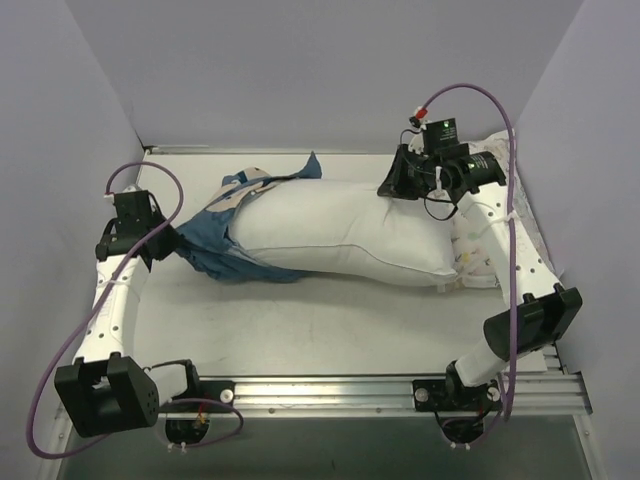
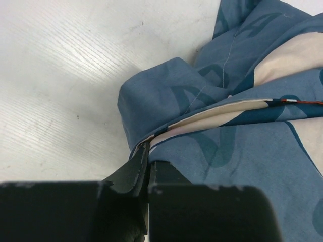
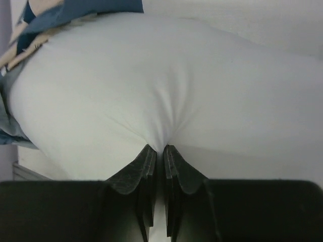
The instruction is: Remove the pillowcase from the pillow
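The white pillow (image 1: 340, 235) lies across the middle of the table, mostly bare. The dark blue pillowcase (image 1: 215, 250) is bunched over its left end, with a flap (image 1: 300, 170) trailing along the far side. My left gripper (image 1: 165, 243) is shut on the pillowcase's edge (image 2: 151, 138) at the left; blue cloth with pale print (image 2: 242, 116) fills the right part of the left wrist view. My right gripper (image 1: 392, 183) is shut on a pinch of the pillow's white fabric (image 3: 161, 143) at its far right end. The pillow (image 3: 166, 91) bulges in front of those fingers, with the pillowcase (image 3: 75, 10) at its far end.
A smaller white pillow with pastel print (image 1: 475, 255) lies at the right under my right arm. Grey walls close in the table on three sides. A metal rail (image 1: 400, 390) runs along the near edge between the arm bases.
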`<state>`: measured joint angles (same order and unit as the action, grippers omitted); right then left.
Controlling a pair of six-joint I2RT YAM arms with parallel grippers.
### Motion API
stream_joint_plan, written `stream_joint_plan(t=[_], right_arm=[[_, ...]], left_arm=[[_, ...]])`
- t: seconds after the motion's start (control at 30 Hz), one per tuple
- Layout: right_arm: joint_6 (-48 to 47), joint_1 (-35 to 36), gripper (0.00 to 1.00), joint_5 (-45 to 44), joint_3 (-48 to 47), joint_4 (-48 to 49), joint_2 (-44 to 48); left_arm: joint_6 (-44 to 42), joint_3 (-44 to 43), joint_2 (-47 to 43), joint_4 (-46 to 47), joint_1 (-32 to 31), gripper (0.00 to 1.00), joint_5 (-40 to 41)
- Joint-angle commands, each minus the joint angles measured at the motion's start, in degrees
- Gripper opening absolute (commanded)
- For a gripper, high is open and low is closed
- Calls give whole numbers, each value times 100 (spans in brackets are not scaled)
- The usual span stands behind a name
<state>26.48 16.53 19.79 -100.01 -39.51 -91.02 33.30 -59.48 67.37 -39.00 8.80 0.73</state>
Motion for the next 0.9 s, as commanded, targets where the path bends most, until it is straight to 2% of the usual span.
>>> stream_joint_plan(t=[0.0, 0.03, 0.07, 0.1, 0.13, 0.17, 0.23, 0.3, 0.37, 0.4, 0.53, 0.7, 0.87], right_arm=[[-924, 726, 11, -1158, 261, 443, 576], [-1108, 911, 36, -1266, 576, 644, 638], [-1188, 1296, 50, -1406, 718, 776, 760], [-1293, 1508, 69, -1660, 867, 891, 814], [-1555, 1711, 75, -2193, 1069, 1083, 858], [-1671, 2113, 79, -2312, 1175, 1172, 928], [-2039, 2510, 93, -2505, 1482, 1540, 998], [-2383, 3204, 100, -2707, 1677, 1805, 1008], [-2952, 3653, 100, -3252, 1932, 2087, 842], [-3103, 4116, 100, -3462, 2019, 2253, 762], [-3623, 4928, 100, -4324, 2205, 2613, 209], [-4019, 5378, 100, -5325, 1837, 2641, -1003], [-3967, 5089, 100, -6275, 1590, 2685, -2119]], left_arm=[[-69, 7, -5, 543, -289, 0, 981], [-52, 33, -5, 534, -534, 0, 1008], [-60, 59, -5, 569, -676, 0, 1043], [-69, 86, 4, 578, -765, 0, 1078], [-52, 138, 4, 569, -826, 0, 1087], [-43, 182, -22, 587, -1036, 0, 1070], [-34, 305, -84, 622, -1212, 0, 1096], [-8, 367, -102, 648, -1301, 0, 1096], [-16, 402, -102, 666, -1371, 0, 1096], [-43, 394, -93, 666, -1389, 0, 1096], [-87, 394, -84, 675, -1416, 0, 1096], [-148, 297, -75, 666, -1425, 0, 1113], [-148, 52, -67, 570, -1416, 0, 1218]])
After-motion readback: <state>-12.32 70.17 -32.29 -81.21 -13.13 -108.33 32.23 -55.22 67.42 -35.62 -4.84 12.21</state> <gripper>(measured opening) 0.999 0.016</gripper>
